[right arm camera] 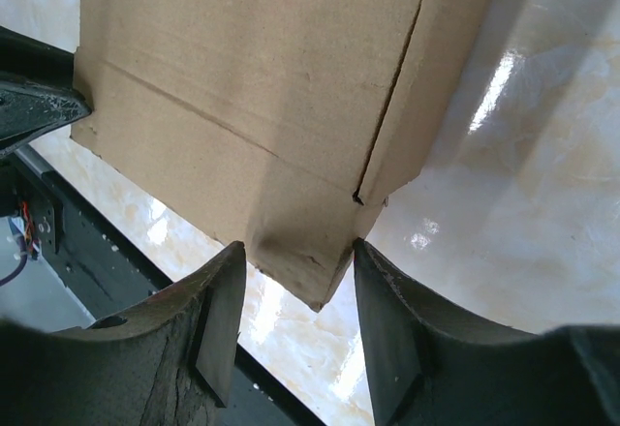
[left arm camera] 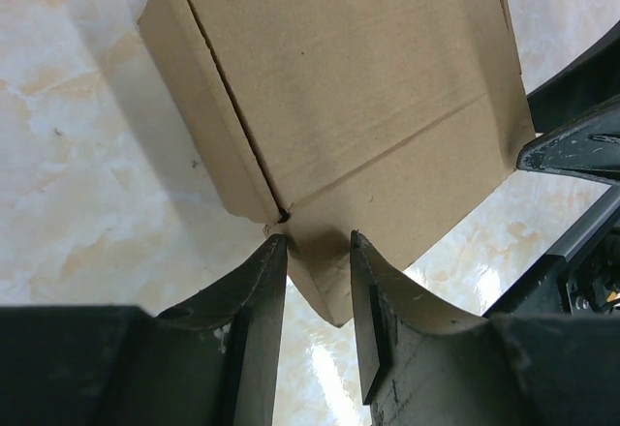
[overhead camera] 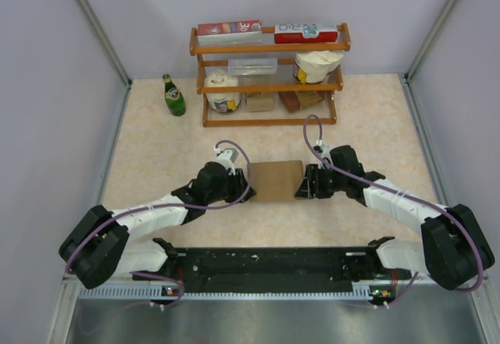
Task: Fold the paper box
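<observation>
Left claw (left arm camera: 318,252) (jaws parted) at paper box (left arm camera: 358,97) corner

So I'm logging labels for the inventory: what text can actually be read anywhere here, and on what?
"30": on the red-and-white carton at the top left of the wooden shelf.
Red-and-white carton at top right: large print, too blurred to read.
Green bottle label: too small.
Tub label: too small.
Paper box: no print.

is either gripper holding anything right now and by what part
Both hold the paper box: left gripper and right gripper each pinch a corner flap at opposite ends.
</observation>
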`<state>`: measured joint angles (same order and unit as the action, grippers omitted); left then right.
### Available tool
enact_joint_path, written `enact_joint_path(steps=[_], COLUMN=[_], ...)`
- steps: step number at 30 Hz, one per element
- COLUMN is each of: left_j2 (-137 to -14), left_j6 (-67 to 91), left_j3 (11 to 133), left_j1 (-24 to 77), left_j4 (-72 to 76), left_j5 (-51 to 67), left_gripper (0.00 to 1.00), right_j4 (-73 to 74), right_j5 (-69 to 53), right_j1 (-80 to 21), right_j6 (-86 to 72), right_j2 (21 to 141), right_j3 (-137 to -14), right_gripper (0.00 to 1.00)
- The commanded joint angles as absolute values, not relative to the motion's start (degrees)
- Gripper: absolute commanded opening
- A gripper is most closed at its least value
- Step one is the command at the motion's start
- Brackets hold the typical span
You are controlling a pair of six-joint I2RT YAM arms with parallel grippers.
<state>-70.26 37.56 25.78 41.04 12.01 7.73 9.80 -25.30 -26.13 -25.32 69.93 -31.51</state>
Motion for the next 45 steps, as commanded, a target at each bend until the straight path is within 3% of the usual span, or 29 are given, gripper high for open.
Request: enact_joint_path(steps=[1,20,32,42,45], left_j2=[-70.66,-73.83,-71.63,-72.68,-73.39], left_j6=[36.13,33.84,33.31,33.13,32.87], left_j3=[26.28,26.81,27.16,27.68,27.95], left_j1=[41.40,41.40,41.40,41.40,41.40], left_j4=[13.45,13.18,11.60,11.78,11.87], left_j5=[6.86,3.78,2.99,2.99,3.16], left_gripper=[0.37,0.38,0.38,0.38,0.38], right_j4=[7.29,2.63,9.06,-5.79,-8.95], right_j5=[-25.40,-24.00,-13.98,-24.25,-24.44], right_j1=[-26.54,-26.46,-26.46,-26.46,-26.46], right_j6=[-25.14,-25.05,-19.16,-16.26,-16.61], right_j2=[70.22,73.12,62.23,72.76,76.80], right_j3=[-31.64,-30.32,-36.20,-41.48,-42.45], right_gripper=[0.48,0.47,0.51,0.18,0.17])
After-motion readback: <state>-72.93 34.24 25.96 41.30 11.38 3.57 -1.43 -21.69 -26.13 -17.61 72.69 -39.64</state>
